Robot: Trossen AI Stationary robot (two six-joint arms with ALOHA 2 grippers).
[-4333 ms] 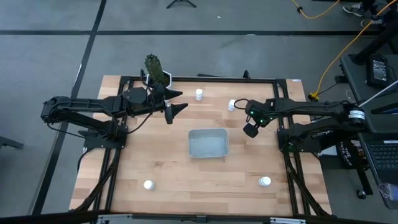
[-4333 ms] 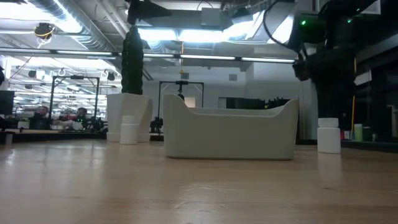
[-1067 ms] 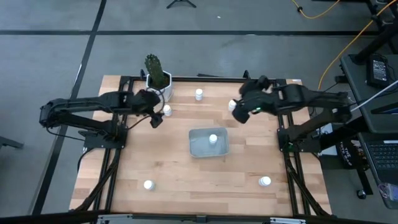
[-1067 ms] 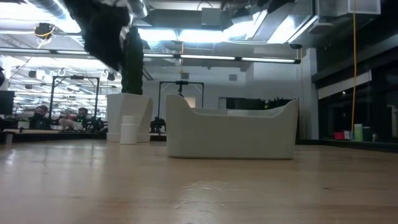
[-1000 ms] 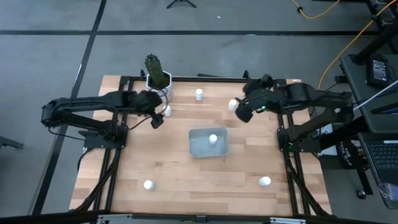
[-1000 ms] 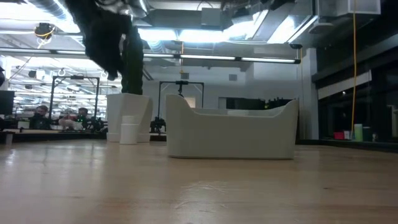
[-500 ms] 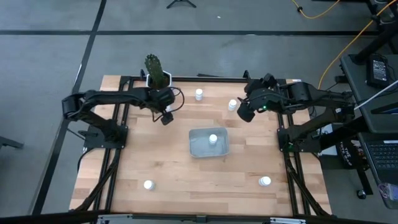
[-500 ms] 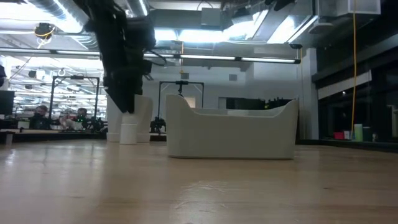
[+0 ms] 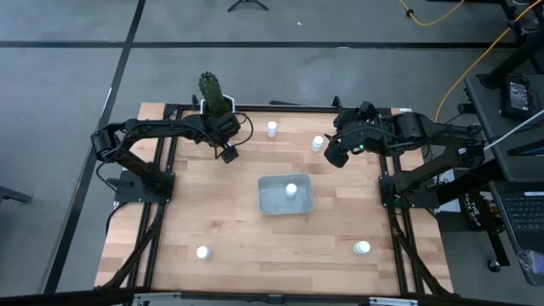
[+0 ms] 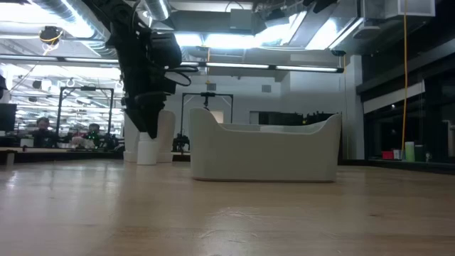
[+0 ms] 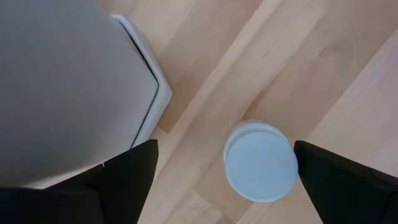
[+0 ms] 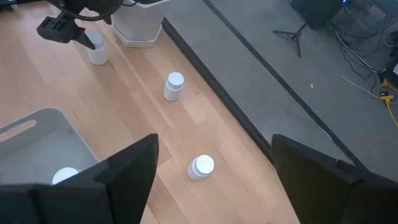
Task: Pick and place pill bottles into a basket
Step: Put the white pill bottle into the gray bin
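My left gripper (image 9: 227, 154) is open and points down over a white pill bottle (image 11: 260, 160) that stands on the table next to the white cactus pot (image 11: 74, 81). Its fingers stand on either side of the bottle's cap, apart from it. In the low view the gripper (image 10: 146, 126) hangs just above this bottle (image 10: 147, 151). My right gripper (image 9: 337, 158) is open and empty, raised beside a bottle (image 9: 317, 144) at the far right. The grey-blue basket (image 9: 274, 202) at the table's middle holds one bottle (image 9: 291, 189).
Other bottles stand at the far middle (image 9: 272, 129), the near left (image 9: 202, 252) and the near right (image 9: 363, 248). The cactus (image 9: 212, 89) rises from its pot at the far left, close to my left gripper. Bare wood lies around the basket.
My left gripper has gone toward the left and come down over the bottle beside the cactus pot, now pointing down at it. One bottle is now in the basket; the other bottles and the basket have stayed in place.
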